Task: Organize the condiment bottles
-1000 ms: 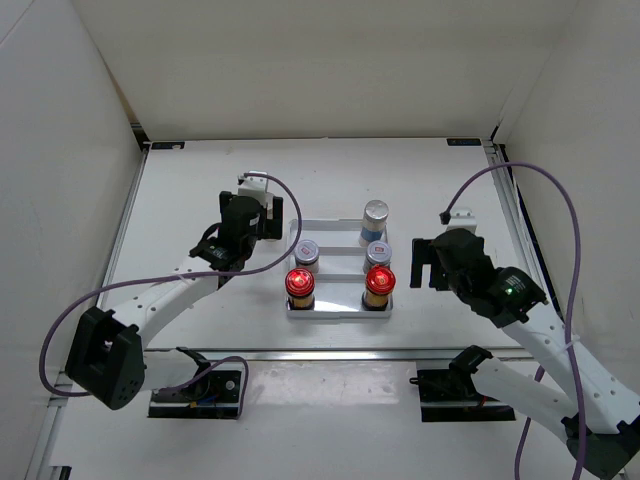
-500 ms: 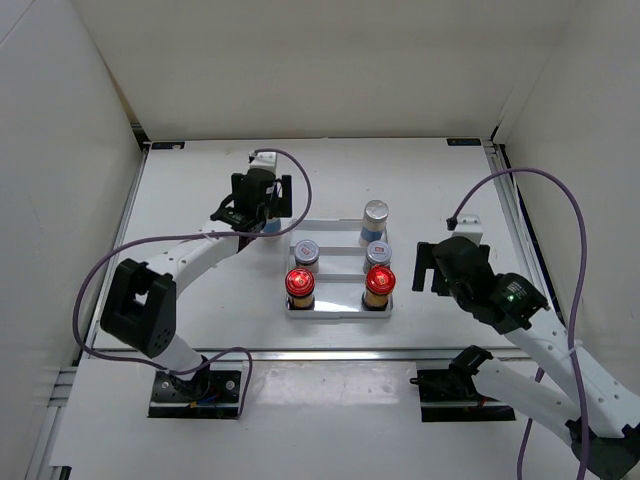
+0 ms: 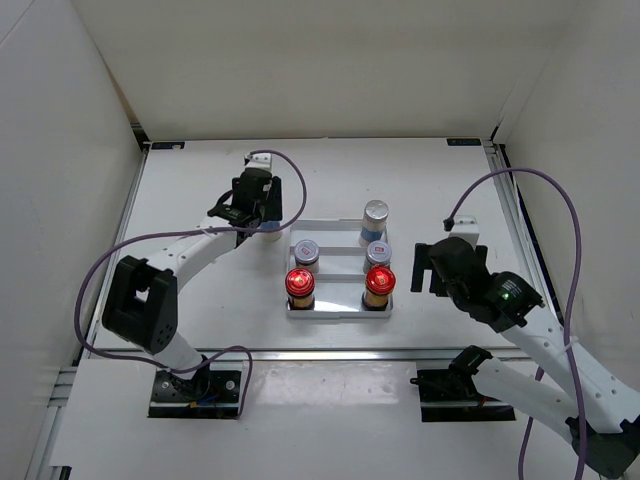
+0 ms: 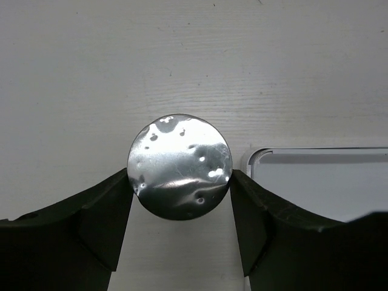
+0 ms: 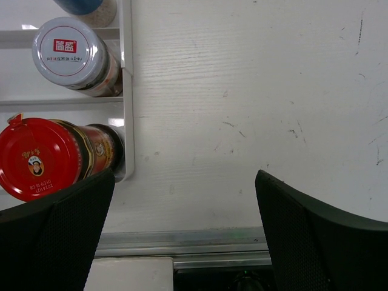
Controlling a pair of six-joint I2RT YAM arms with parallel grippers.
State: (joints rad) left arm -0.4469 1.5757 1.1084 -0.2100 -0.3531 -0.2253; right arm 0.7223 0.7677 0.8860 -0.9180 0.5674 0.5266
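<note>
Grasp stage: left claw [image 4: 180,188] pinches silver-capped bottle [image 4: 180,163] standing on worktop [image 4: 182,54] between its pads, likely to lift it into tray [image 4: 315,151] just off its right finger; right claw [image 5: 185,212] hangs wide open, empty.

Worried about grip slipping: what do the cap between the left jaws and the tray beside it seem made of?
Cap: likely metal, with a shiny finish, mirror-like highlights and small dents. Tray: probably plastic, with a smooth white rim and a rounded corner.
</note>
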